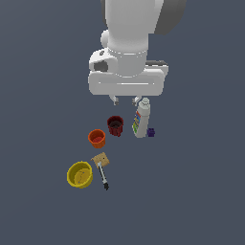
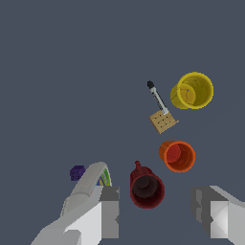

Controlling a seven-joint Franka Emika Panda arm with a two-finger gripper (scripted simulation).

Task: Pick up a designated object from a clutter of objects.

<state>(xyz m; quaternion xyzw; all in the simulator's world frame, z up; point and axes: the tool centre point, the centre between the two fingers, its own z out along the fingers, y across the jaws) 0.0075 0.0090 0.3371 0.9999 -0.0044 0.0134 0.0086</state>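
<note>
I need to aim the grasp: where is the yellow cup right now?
The yellow cup sits low on the exterior view's left, beside the tan cracker and black marker, far from the gripper.

The yellow cup [image 1: 80, 174] looks like smooth plastic with a soft shine on its inner wall. Beside it, the tan cracker [image 1: 101, 159] has a dry, matt surface with small dots pressed in, seen in the wrist view. The marker [image 1: 103, 176], touching the cracker, has a pale smooth barrel and a dull black cap. Further from the yellow cup, the orange cup [image 1: 97, 138] and the dark red cup [image 1: 115, 126] look like the same smooth plastic. The white bottle [image 1: 141, 118] is smooth, with a printed coloured label. The gripper [image 1: 125, 100] body is smooth white with a light shine. The floor [image 1: 191, 191] is flat, matt grey.
</note>
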